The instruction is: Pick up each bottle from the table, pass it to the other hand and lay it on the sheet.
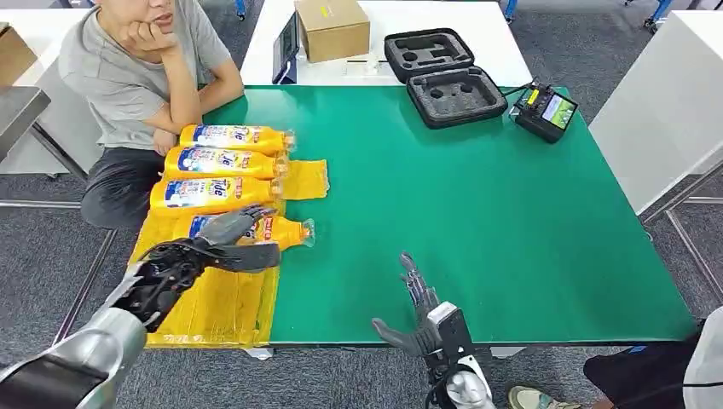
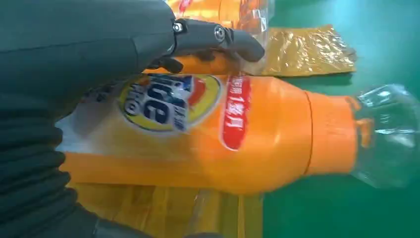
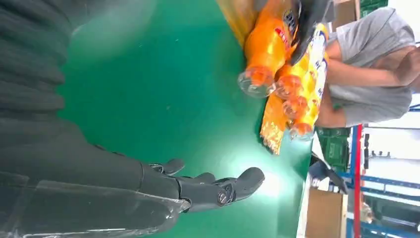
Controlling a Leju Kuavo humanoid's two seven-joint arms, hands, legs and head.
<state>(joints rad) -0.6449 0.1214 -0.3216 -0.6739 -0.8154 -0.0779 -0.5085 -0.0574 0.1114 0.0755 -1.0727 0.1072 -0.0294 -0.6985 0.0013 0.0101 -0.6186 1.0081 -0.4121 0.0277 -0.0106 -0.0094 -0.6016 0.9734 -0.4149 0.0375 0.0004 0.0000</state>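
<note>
Three orange bottles (image 1: 223, 164) lie side by side on the far part of the yellow sheet (image 1: 222, 311). A fourth orange bottle (image 1: 288, 232) (image 2: 223, 144) (image 3: 260, 47) lies nearer on the sheet, its clear cap reaching over the green table (image 1: 477, 221). My left hand (image 1: 209, 249) (image 2: 74, 49) is at this bottle's label end, with straight fingers (image 2: 218, 35) over it and the thumb stretched along its near side, not clasping it. My right hand (image 1: 418, 313) (image 3: 148, 183) hovers with spread fingers and nothing in it over the table's near edge.
A person in a grey shirt (image 1: 128, 77) sits at the table's far left corner, close to the sheet. A black foam case (image 1: 443, 77), a small device with a screen (image 1: 546, 111), a cardboard box (image 1: 332, 27) and a tablet (image 1: 288, 47) stand at the back.
</note>
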